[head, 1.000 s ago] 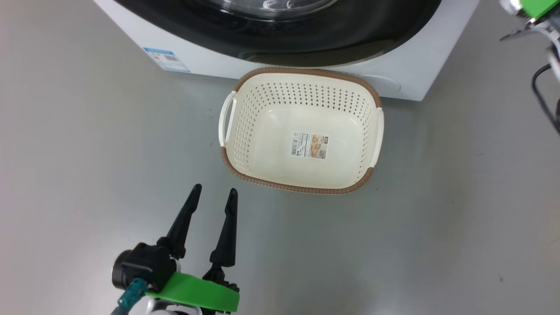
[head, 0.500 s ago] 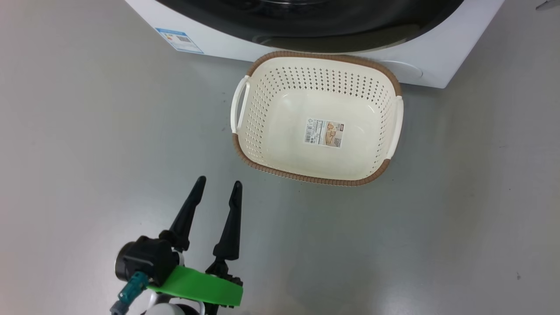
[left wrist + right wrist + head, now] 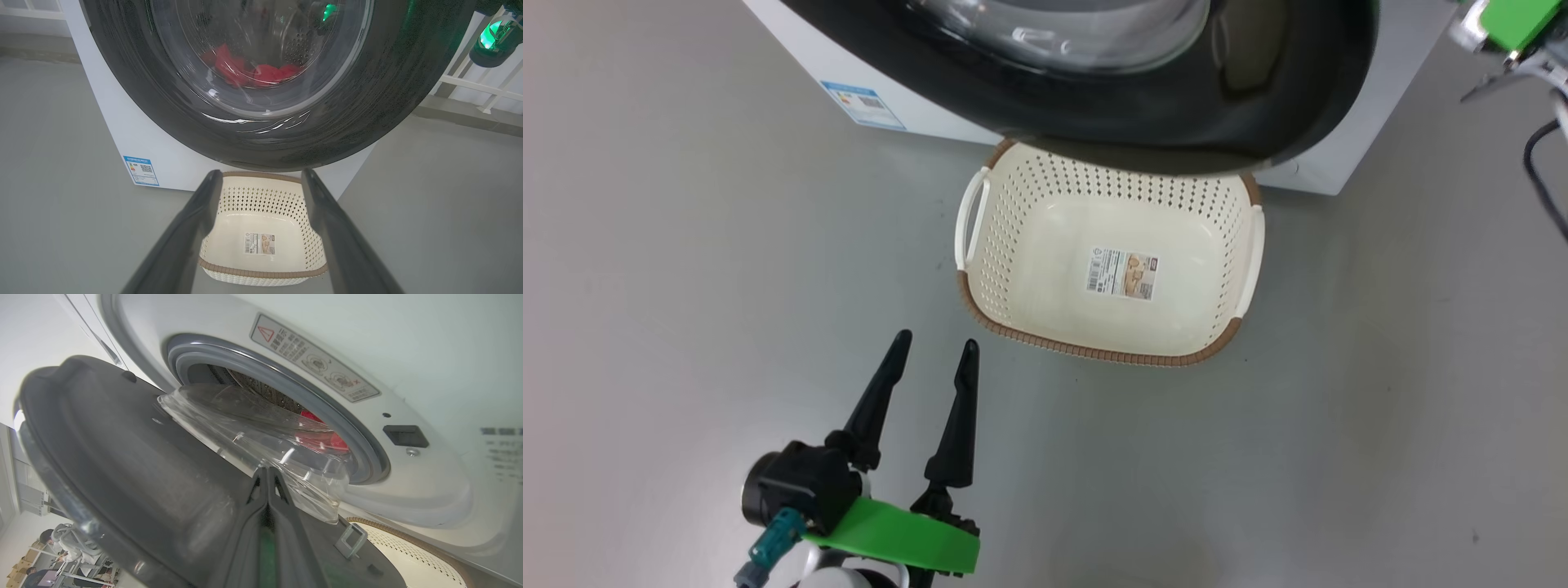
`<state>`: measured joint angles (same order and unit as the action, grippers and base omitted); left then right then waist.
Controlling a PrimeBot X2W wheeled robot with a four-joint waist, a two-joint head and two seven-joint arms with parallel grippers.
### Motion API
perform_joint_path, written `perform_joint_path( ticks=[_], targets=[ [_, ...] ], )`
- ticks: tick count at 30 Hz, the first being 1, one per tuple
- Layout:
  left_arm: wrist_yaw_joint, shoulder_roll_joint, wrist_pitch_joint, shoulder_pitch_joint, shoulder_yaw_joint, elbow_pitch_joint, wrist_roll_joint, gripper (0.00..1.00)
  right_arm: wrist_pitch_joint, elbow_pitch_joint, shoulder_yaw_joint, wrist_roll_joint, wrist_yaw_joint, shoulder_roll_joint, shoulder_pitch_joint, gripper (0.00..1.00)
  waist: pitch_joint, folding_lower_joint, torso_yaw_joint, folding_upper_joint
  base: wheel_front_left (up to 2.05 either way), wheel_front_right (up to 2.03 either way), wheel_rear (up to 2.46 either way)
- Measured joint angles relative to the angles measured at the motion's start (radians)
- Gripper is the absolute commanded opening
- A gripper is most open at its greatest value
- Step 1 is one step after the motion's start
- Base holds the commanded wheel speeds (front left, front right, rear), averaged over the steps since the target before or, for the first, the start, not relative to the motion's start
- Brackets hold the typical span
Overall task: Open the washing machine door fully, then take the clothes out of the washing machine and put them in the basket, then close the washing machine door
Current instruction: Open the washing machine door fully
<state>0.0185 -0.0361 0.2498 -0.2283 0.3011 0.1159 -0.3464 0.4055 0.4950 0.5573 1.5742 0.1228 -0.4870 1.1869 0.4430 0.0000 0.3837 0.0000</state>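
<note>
The big white front-loading washing machine (image 3: 800, 49) stands on a grey floor (image 3: 686, 327), a small blue label (image 3: 862, 104) at its lower front corner. Its large round door with a glossy black rim and bulging clear glass window (image 3: 1143, 114) stands partly open, swung out from the machine's front. In the right wrist view the glass bowl still overlaps the machine's grey rubber ring (image 3: 327, 412). The bright red clothes (image 3: 233, 67) lie inside the machine's steel drum and can be seen through the glass. The small cream-white perforated plastic basket with a brown woven-look rim (image 3: 1094, 355) sits on the floor just in front of the machine. It is empty except for a paper label on its bottom, and its far edge lies under the door's rim. The left gripper (image 3: 936, 340) hovers well in front of the machine, on the near side of the basket. Its two dark fingers are spread wide and hold nothing. The right gripper (image 3: 267, 473) has its fingers pressed together, empty. Its tips are at the door's inner face beside the glass bowl, though I cannot tell whether they touch it.
</note>
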Motion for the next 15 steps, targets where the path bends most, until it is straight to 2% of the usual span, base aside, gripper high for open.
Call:
perform_joint_path(
  ticks=[7, 15],
  targets=[
    [0.0, 0.0, 0.0, 0.017, -0.002, 0.007, 0.012, 1.0, 0.009, -0.051, 0.012, 0.003, 0.0, 0.001, -0.095, 0.0, -0.051, 0.0, -0.005, 0.0, 0.0, 0.0, 0.0],
    [0.0, 0.0, 0.0, 0.055, -0.01, 0.015, 0.023, 1.0, 0.037, -0.106, 0.041, 0.031, 0.0, 0.044, -0.198, 0.0, -0.112, 0.0, -0.012, 0.0, 0.0, 0.0, 0.0]
  ],
)
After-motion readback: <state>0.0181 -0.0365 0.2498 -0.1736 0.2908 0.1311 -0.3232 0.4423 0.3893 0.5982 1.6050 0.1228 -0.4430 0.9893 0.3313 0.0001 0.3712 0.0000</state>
